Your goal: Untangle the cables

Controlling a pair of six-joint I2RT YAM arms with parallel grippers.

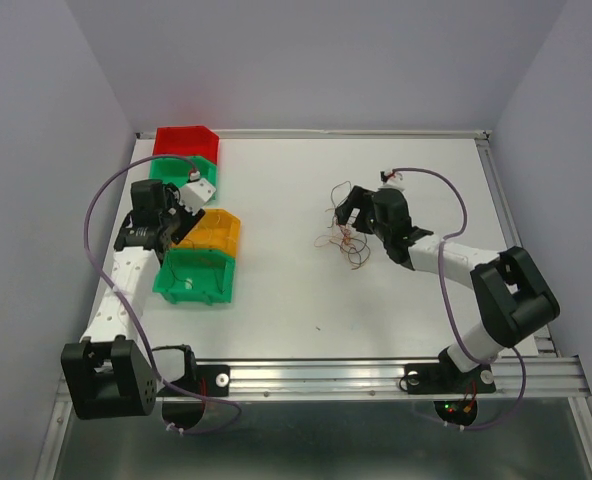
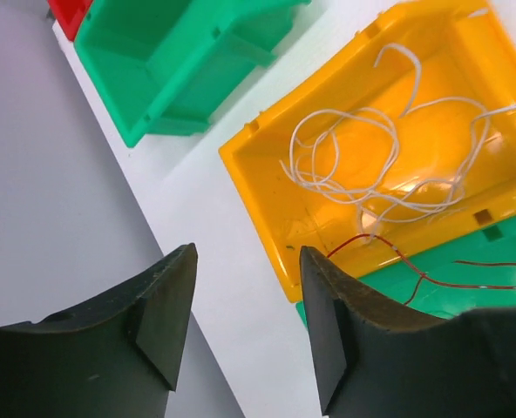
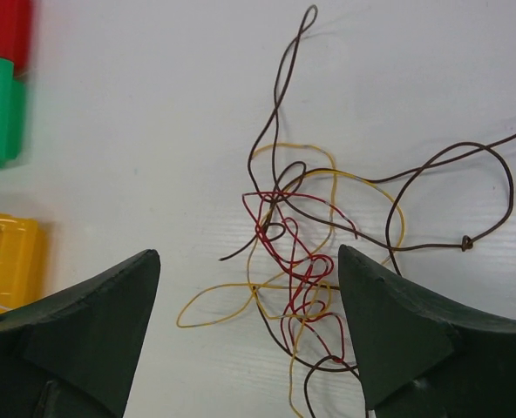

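While the left jaws hang released w/ nothing in them, a white cable (image 2: 363, 165) lies in the yellow bin (image 2: 258, 174) just ahead; the right jaws, released too, have the tangle of cables (image 3: 297, 252) btw. them on the worktop (image 3: 136, 104).

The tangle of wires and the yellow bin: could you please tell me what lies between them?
Nothing: only bare white table separates the tangle of wires from the yellow bin, seen plainly in the top external view.
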